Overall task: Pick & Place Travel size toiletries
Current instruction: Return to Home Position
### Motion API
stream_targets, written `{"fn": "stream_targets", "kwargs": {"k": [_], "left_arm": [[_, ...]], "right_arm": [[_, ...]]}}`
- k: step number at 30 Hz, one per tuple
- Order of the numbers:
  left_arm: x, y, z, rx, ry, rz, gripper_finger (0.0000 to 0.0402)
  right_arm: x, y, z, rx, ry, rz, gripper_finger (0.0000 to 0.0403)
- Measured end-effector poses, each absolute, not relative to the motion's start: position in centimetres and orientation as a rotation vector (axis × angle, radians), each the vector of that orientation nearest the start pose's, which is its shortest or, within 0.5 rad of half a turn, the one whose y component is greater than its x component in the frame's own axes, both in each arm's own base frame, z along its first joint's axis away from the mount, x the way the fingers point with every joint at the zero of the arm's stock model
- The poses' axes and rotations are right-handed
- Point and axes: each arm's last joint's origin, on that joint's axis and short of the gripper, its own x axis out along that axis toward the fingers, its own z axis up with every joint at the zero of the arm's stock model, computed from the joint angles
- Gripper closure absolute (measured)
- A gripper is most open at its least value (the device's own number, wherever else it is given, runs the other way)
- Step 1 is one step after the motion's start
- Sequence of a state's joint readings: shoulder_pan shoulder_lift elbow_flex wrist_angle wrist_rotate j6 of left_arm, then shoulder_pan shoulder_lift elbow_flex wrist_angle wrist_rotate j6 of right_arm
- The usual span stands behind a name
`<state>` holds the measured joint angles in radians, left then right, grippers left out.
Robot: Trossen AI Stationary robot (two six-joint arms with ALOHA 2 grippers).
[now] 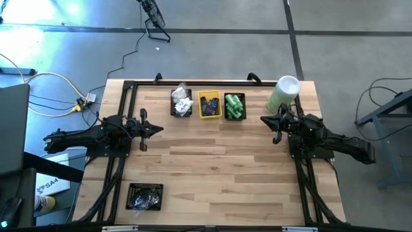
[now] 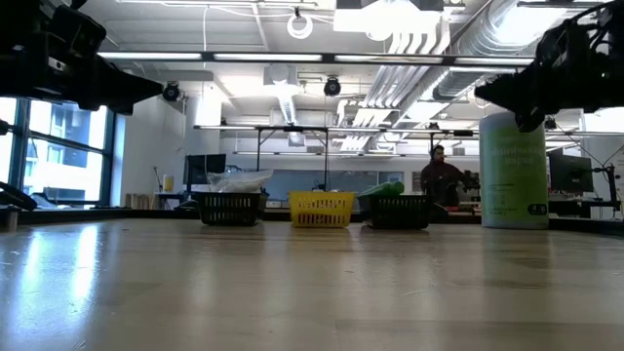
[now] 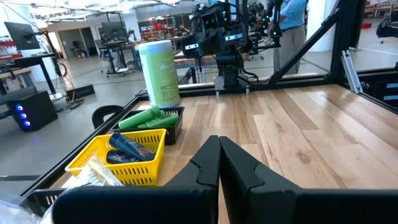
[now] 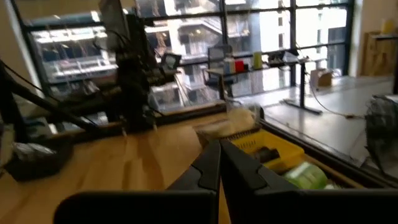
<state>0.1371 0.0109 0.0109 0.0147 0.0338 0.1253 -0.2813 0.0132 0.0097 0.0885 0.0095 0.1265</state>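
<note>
Across the middle of the wooden table (image 1: 212,161), bare planks give open room from edge to edge, with one arm standing at each side. At centre left of the high view the left gripper (image 1: 156,129) hangs with its fingers pressed together, holding nothing. At centre right the right gripper (image 1: 264,120) does likewise, just beside the pale-green cylinder (image 1: 284,93) at the upper right.

Four bins are in view: three in a row along the upper edge and one near the lower left corner. The row's left black bin (image 1: 172,106) holds white packets (image 1: 182,103). The yellow bin (image 1: 200,106) holds dark tubes (image 3: 127,146) (at least two show in the left wrist view). The right black bin (image 1: 244,106) holds green bottles (image 1: 234,107), at least three. The lone black bin (image 1: 145,185) carries clear plastic packets, too tangled to count.

Print on the cylinder cannot be read. A white box (image 1: 50,185) off the table's lower left shows "SA4".
</note>
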Motion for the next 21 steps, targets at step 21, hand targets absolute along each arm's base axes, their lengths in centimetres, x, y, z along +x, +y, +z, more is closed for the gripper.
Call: {"fn": "stream_targets", "kwargs": {"k": [21], "left_arm": [[9.69,1.24,16.78,0.126,-0.008,0.104,0.0401]], "right_arm": [[9.50,-2.71,16.68,0.125,-0.027,-0.268,0.0400]]}}
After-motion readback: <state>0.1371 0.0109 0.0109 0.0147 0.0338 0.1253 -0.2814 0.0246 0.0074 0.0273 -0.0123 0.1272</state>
